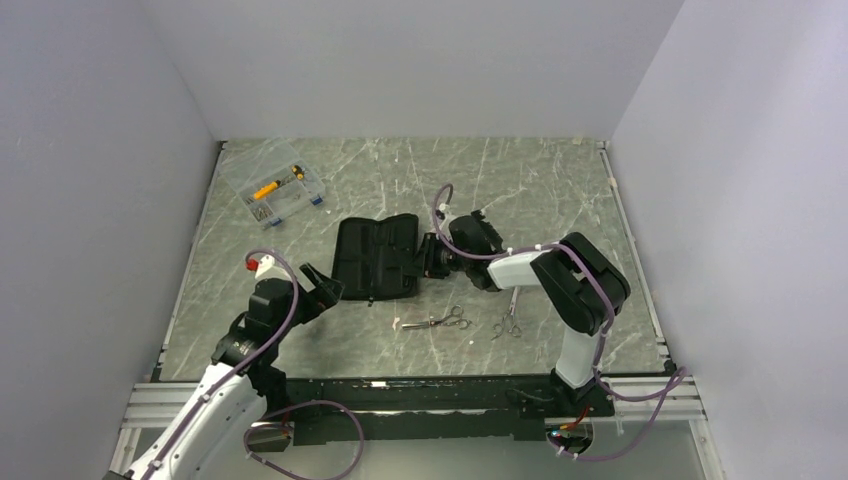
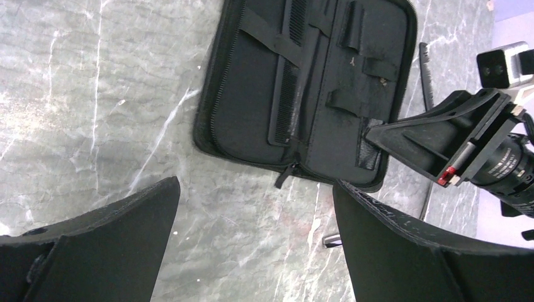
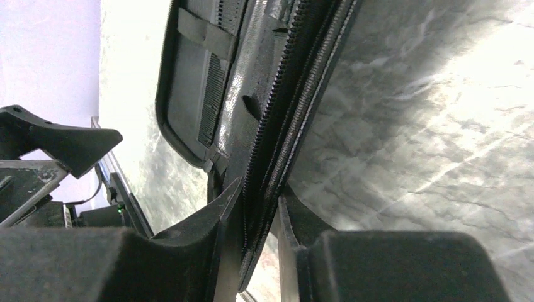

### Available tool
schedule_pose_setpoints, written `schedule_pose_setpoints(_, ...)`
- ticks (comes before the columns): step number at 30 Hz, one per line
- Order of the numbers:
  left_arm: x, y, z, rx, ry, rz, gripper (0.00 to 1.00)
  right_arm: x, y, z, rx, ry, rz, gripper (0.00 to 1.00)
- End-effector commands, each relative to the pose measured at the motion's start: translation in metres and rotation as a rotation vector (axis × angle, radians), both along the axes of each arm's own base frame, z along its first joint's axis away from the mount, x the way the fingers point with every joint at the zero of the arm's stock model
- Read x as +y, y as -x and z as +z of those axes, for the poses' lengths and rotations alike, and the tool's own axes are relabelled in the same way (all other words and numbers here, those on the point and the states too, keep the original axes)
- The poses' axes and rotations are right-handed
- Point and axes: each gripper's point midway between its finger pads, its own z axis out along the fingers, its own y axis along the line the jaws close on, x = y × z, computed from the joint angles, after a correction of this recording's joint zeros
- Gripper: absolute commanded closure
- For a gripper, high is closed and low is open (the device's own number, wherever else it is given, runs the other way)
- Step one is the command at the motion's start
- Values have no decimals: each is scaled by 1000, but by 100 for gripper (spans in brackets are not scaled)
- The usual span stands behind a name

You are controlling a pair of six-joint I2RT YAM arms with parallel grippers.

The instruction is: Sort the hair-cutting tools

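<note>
Two small silver scissors lie on the table in front of the case, one [image 1: 440,321] on the left and one [image 1: 507,325] on the right. The flat black case [image 1: 378,256] lies open. A black comb [image 2: 287,94] sits under a strap inside it, also seen in the right wrist view [image 3: 211,94]. Another slim toothed black strip [image 2: 427,70] lies just past the case's right edge. My right gripper [image 1: 432,258] is shut on the case's zip edge [image 3: 284,119] and holds that flap up. My left gripper [image 1: 322,285] is open and empty by the case's near left corner [image 2: 255,189].
A clear plastic box [image 1: 274,192] with yellow and small parts stands at the back left. A silver tip [image 2: 332,240] shows beside my left gripper's right finger. Grey walls close the left, back and right sides. A metal rail [image 1: 420,395] runs along the near edge.
</note>
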Motion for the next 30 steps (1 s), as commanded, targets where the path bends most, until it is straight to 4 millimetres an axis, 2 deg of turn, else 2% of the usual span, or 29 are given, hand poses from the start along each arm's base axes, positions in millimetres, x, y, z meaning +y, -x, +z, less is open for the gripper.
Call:
schedule_pose_setpoints(1, -3, -5, 3, -20, 10, -3, 2, -13, -7, 7, -26, -9, 1, 77)
schedule_pose_setpoints(6, -2, -8, -4, -12, -5, 0, 2, -33, -2, 3, -20, 8, -13, 87)
schedule_pose_setpoints(11, -11, -14, -13, -2, 19, -27, 2, -46, 10, -9, 13, 19, -6, 95)
schedule_pose_setpoints(21, -30, -33, -12, -46, 27, -113, 7, -69, 25, -22, 50, 35, -11, 99)
schedule_pose_setpoints(30, -56, -42, -24, -15, 68, -230, 13, -72, 42, -20, 81, 17, 35, 100)
